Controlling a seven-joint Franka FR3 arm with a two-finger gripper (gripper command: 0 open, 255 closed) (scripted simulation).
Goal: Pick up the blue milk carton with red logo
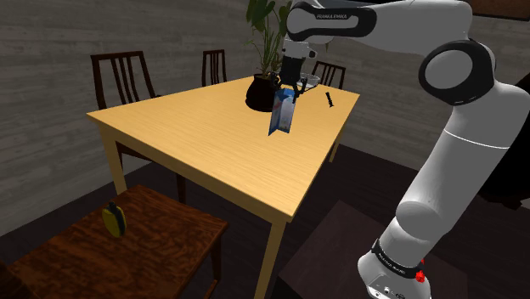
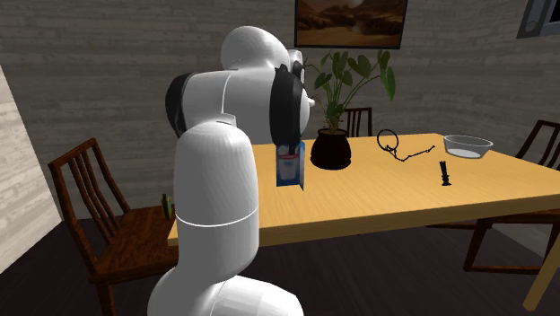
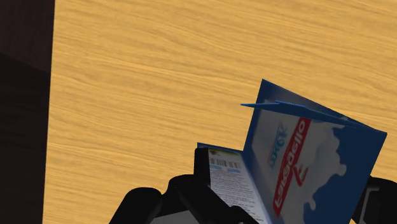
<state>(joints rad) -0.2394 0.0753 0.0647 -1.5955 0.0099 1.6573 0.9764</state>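
Table [image 1: 195, 144], light wood; blue milk carton [image 1: 283, 112] with red logo tilted over it, just beside dark plant pot [image 1: 262, 93]. My gripper [image 1: 291, 83] clamped across carton's 2 side walls near top. I judge carton light, thin-walled, crushable, slick: moderate squeeze, below gable fold.

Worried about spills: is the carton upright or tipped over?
Tipped: the carton hangs tilted in my gripper above the table.
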